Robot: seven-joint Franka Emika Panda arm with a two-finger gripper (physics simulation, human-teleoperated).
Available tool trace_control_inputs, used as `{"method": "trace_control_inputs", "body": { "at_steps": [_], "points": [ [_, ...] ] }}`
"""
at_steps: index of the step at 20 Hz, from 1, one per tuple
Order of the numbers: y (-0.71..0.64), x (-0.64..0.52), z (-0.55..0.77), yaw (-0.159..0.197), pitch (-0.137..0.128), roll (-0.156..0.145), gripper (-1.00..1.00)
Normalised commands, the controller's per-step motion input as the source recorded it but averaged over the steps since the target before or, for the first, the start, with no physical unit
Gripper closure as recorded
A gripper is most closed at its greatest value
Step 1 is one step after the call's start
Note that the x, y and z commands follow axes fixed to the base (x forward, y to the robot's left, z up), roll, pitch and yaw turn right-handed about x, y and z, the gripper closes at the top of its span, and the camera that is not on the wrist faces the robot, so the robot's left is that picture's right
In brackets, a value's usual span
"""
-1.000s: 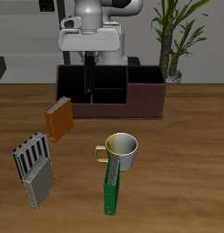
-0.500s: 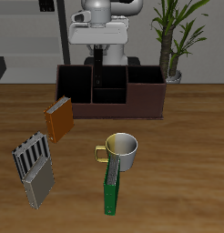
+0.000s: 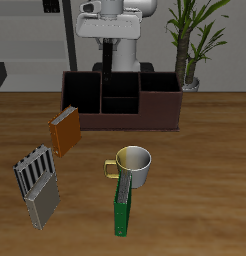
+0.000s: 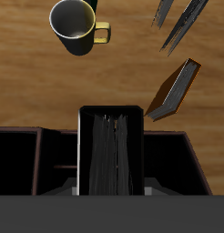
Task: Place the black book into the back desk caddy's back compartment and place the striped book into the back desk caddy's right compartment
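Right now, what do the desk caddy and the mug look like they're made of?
The back desk caddy looks like dark brown wood or board with a matte finish: flat, straight panels and dividers, no shine. The mug looks like glazed ceramic, pale grey-white outside with a yellow-green handle, and a smooth, faintly shaded wall. Being simulator renders, both are guesses.

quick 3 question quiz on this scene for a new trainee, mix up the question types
1. True or false: the striped book already sits inside the back desk caddy.
2. Which book stands closest to the mug? A) the green book B) the orange-brown book C) the striped book
3. Fill in: in the wrist view, the black book is up off the table, right above the ____.

Key: 1 false, it stands on the table behind the grey book. 2 A. 3 back desk caddy.
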Motion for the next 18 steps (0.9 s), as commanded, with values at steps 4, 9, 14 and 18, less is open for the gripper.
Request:
{"method": "trace_control_inputs", "body": {
  "at_steps": [4,9,14,18],
  "points": [
    [0.0,-0.31,0.12,0.009,-0.044,0.004,1.0],
    [-0.1,-0.2,0.0,0.0,-0.009,-0.013,1.0],
    [-0.04,-0.05,-0.11,0.035,0.027,0.003,1.0],
    [-0.07,0.04,-0.15,0.167,0.037,0.003,1.0]
  ]
}}
